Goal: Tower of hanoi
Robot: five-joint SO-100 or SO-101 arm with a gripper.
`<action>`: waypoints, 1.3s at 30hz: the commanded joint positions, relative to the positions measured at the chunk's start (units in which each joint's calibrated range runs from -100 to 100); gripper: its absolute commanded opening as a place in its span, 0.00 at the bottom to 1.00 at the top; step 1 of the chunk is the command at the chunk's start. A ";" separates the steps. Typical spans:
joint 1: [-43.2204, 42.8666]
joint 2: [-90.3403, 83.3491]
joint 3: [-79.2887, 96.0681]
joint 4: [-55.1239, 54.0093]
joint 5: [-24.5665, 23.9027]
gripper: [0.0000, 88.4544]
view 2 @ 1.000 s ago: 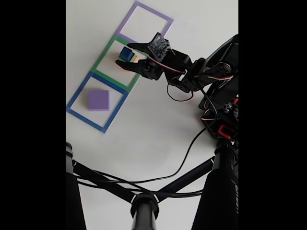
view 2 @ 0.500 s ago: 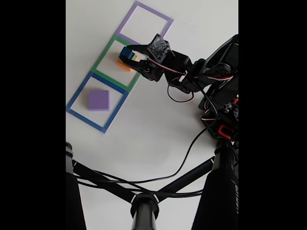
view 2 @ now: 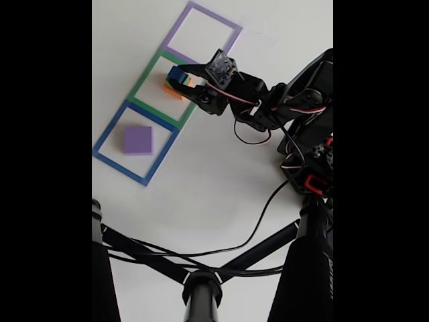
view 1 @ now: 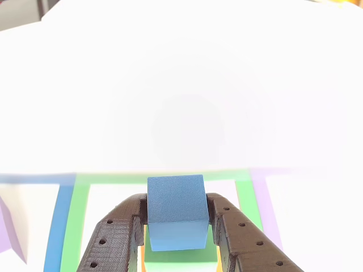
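Observation:
The blue cube (view 1: 176,207) sits between my black fingers (view 1: 120,229), and my gripper (view 1: 176,221) is shut on its sides. Right under it is the green cube (view 1: 181,259), with a sliver of the orange cube (view 1: 141,266) at the bottom edge. In the fixed view, my gripper (view 2: 178,76) holds the blue cube (view 2: 176,72) just above the green cube, inside the green square outline (view 2: 143,84). The purple cube (view 2: 139,140) lies alone in the blue square outline (view 2: 107,134).
A purple square outline (view 2: 234,30) lies beyond the green one, with nothing in it. The arm's body and servos (view 2: 301,114) stand to the right. A black cable (view 2: 261,215) and black stand bars (view 2: 201,282) cross the near part of the white table.
The jaws, open around the stack a second ago, have shut on the blue cube. The cube sits in about the same place as before.

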 commanded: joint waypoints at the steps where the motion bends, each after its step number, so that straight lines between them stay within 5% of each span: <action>1: -0.72 -8.84 -1.17 6.51 0.00 0.05; 9: -1.40 -32.98 -14.44 48.94 0.00 0.05; 15: -2.55 -38.64 -43.26 90.39 0.00 0.05; 21: -6.48 -35.16 -73.72 120.92 0.00 0.05; 28: -12.04 -33.31 -92.35 139.70 0.00 0.05; 39: -19.80 -32.58 -96.44 144.08 0.00 0.05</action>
